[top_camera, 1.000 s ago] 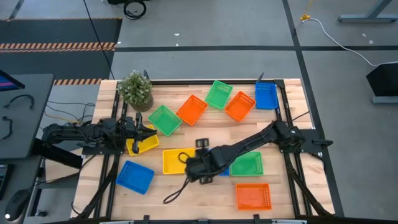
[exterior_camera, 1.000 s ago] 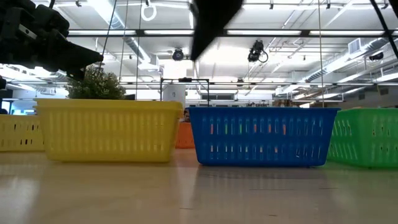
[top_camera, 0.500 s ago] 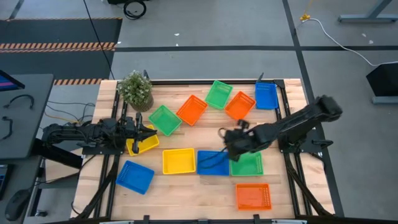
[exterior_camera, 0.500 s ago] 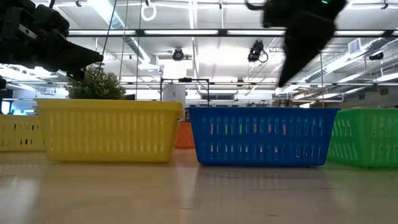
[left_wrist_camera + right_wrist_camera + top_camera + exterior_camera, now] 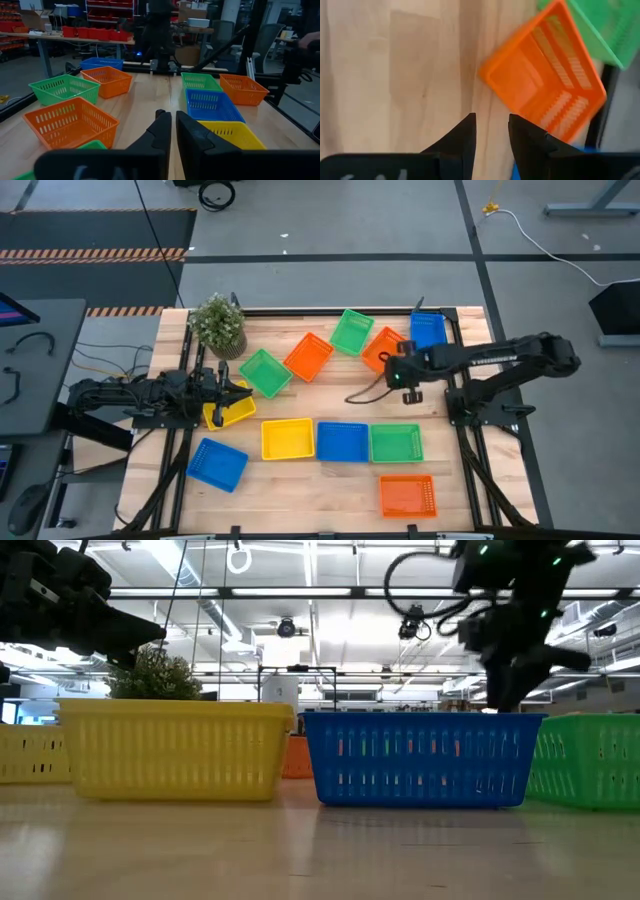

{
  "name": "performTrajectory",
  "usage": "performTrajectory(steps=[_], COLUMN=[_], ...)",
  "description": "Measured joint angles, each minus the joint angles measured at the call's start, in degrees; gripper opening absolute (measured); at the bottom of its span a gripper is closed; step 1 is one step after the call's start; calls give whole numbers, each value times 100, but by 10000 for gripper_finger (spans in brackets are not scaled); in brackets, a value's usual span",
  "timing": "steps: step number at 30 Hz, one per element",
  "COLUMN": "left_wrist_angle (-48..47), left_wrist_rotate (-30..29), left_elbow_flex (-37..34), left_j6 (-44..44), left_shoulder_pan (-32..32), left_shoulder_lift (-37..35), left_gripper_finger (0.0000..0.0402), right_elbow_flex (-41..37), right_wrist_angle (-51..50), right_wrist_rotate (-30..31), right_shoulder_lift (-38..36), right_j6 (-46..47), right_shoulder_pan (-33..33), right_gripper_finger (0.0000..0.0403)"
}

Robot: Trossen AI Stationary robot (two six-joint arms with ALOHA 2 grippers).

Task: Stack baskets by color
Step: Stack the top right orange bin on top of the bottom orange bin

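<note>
Small mesh-sided baskets lie spread on the wooden table. Yellow [image 5: 287, 438], blue [image 5: 342, 441] and green [image 5: 396, 443] ones sit in a row on their bases near the middle. Two orange baskets [image 5: 385, 348] [image 5: 308, 355], two green [image 5: 352, 331] [image 5: 264, 372] and a blue one [image 5: 427, 333] lie toward the far edge. My right gripper [image 5: 403, 375] [image 5: 491, 130] hangs open above bare wood, tilted down, just short of the orange basket [image 5: 545, 85], touching nothing. My left gripper [image 5: 240, 390] [image 5: 173, 132] rests level and shut at the left, over a yellow basket [image 5: 228, 408].
A potted plant [image 5: 218, 323] stands at the far left corner. A blue basket [image 5: 217, 464] lies at the near left and an orange one [image 5: 407, 495] at the near right. A black frame runs along the table's right edge [image 5: 452, 380]. Bare wood lies between the two rows of baskets.
My right gripper has swung away from the yellow and blue baskets in the near middle, toward the table's right and far edges, and now hangs by the far orange basket. The baskets have stayed in place.
</note>
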Motion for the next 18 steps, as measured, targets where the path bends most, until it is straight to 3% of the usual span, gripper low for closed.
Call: performTrajectory(steps=[6,18], left_wrist_angle=[0,0], left_wrist_rotate=[1,-1], left_elbow_flex=[0,0], left_j6=[2,2], left_shoulder_pan=[2,0], left_shoulder_lift=[0,0], left_gripper_finger=[25,34], right_elbow_flex=[-40,-42], right_wrist_angle=[179,767], right_wrist_rotate=[-71,12], right_shoulder_lift=[448,1316], right_j6=[-1862,-2874], right_shoulder_pan=[-849,-1551], right_gripper_finger=[138,115])
